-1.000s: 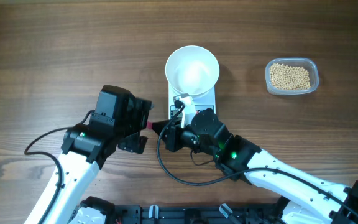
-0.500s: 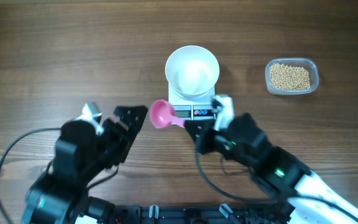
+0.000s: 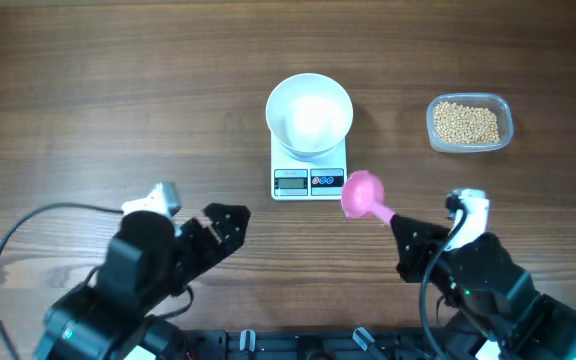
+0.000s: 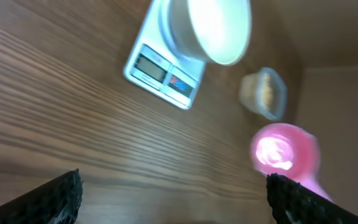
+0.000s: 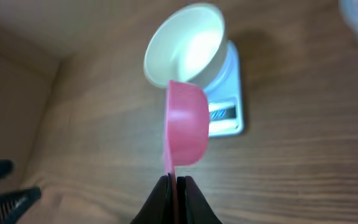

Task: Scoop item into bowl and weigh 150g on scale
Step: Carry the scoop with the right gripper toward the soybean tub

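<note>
Quantity on tabletop (image 3: 118, 100): one bowl (image 3: 309, 115), one scale (image 3: 309, 182), one pink scoop (image 3: 365, 194), one clear tub (image 3: 433, 124). Beans (image 3: 467, 123) in tub: many, probably over a hundred; too small to count.

Overhead top-down; both wrists toward scale (image 3: 309, 182)

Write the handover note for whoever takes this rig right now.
Left end effector: open, empty, near left.
Right end effector: shut on the pink scoop by its handle; it looks empty, just right of the scale.
Bowl sits on the scale, looks empty.
Beans are in the clear tub, far right.
Done: scoop in hand.
Left: scoop beans into bowl, weigh to target.
</note>
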